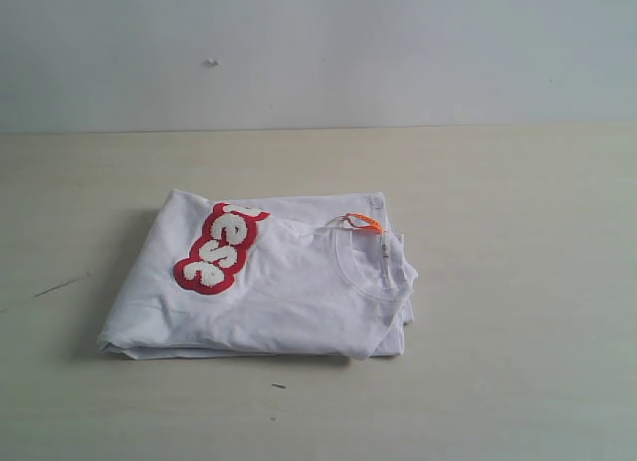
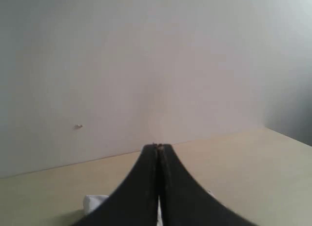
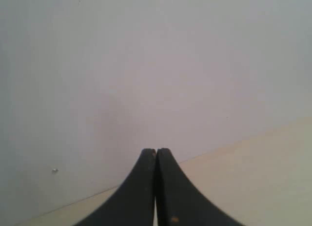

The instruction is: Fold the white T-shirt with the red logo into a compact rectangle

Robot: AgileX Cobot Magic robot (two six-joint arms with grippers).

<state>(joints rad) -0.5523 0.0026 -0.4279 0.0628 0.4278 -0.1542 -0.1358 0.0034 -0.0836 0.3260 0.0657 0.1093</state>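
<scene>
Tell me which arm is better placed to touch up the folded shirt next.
Left, probably: the white T-shirt shows just beyond the shut left gripper, while the shut right gripper faces only wall and table.

The folded white T-shirt (image 1: 289, 292) is lying as a low, layered stack on the table (image 1: 528, 312), sitting in the middle and slightly left. Bare tabletop is stretching wide to its right, while a narrower strip is running along its left edge. A band is lying open on the near side, and another on the far side is reaching up to the wall (image 1: 398, 53), which is closing off the far end. The orange neck tag (image 1: 364, 222) is resting on the stack's far-right part — a small snag for a low pass.
</scene>
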